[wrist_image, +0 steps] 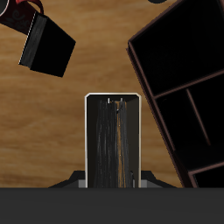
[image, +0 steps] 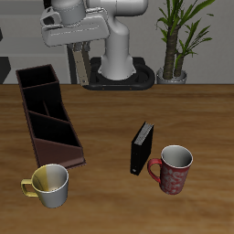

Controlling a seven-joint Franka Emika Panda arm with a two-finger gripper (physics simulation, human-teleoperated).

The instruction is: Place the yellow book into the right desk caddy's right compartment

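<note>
My gripper hangs high over the back of the table, shut on the yellow book, which dangles upright below the fingers. In the wrist view the book shows edge-on, with pale covers around a dark page block, clamped in the gripper. The right desk caddy is a long dark maroon box lying beside and below the book, running toward the table's front edge. Its short squarish end cell is the cell nearest the gripper. The caddy's cells look empty.
A thicker black book stands near a red mug. Close to the caddy's near end sits a yellow-and-white mug. A potted plant stands at the back beside the robot's base.
</note>
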